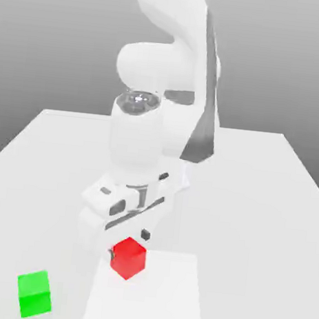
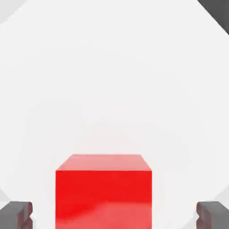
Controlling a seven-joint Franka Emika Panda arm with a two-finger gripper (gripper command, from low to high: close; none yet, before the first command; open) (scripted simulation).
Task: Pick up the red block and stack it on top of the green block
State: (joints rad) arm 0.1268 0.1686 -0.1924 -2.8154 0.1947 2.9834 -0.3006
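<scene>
Hand view: red block (image 2: 103, 192) on table (image 2: 112, 80), between my claw's (image 2: 114, 215) spread, empty fingers (image 2: 18, 214) — rigid, light, smooth; I'd pinch opposite side faces. Green block (image 1: 34, 293) well apart.

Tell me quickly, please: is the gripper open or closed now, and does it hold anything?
Gripper: open, holding nothing; the red block sits between its fingers, with a gap on each side.

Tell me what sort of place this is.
Most likely a simulated robot test bench: a bare white table against a plain grey backdrop, with just a red block, a green block and a white arm.
</scene>
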